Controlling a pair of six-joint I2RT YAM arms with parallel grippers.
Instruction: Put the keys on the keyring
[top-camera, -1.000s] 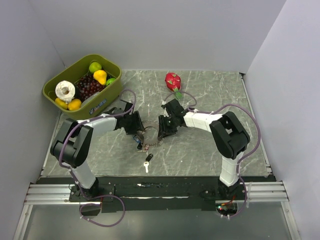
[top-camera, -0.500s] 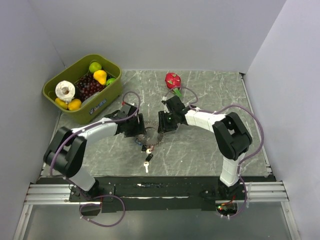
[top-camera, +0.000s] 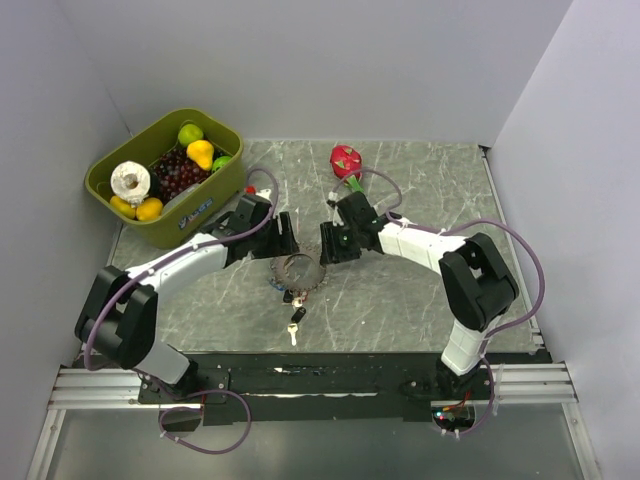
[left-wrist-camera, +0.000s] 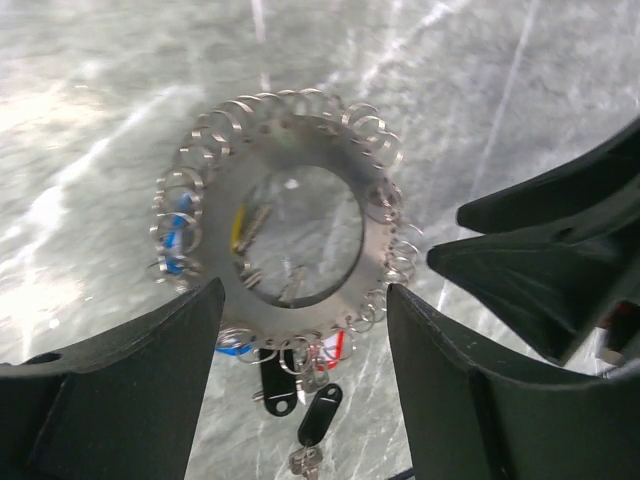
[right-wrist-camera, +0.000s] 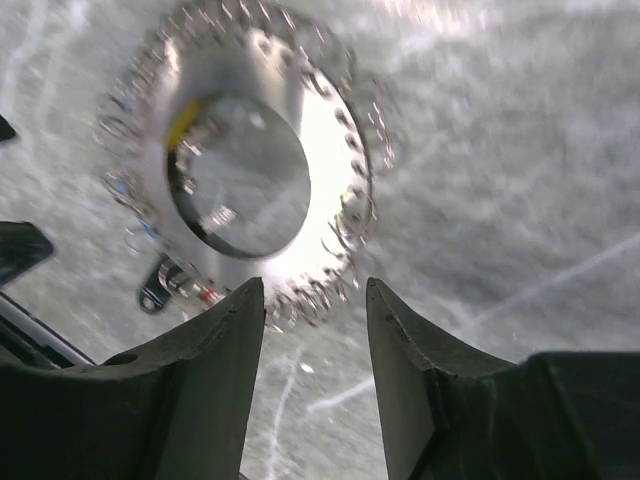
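Observation:
The keyring (top-camera: 297, 269) lies flat on the grey table between my two grippers, a metal hoop with many small rings round its rim. In the left wrist view the keyring (left-wrist-camera: 205, 215) has two black key tags (left-wrist-camera: 272, 385) and blue bits hanging at its near rim. More keys (top-camera: 297, 314) lie just below it, and a pale key (top-camera: 292, 335) lies nearer the front edge. My left gripper (top-camera: 284, 243) (left-wrist-camera: 305, 292) is open and empty above the hoop's left side. My right gripper (top-camera: 329, 249) (right-wrist-camera: 312, 290) is open and empty beside the keyring (right-wrist-camera: 325, 150).
A green basket (top-camera: 222, 186) holding fruit and a roll stands at the back left. A red dragon fruit (top-camera: 345, 160) lies at the back centre, behind the right arm. Grey walls close in the table on three sides.
Both grippers have drawn back from the keyring, away from the front edge. The hoop and its keys now lie free on the table between them.

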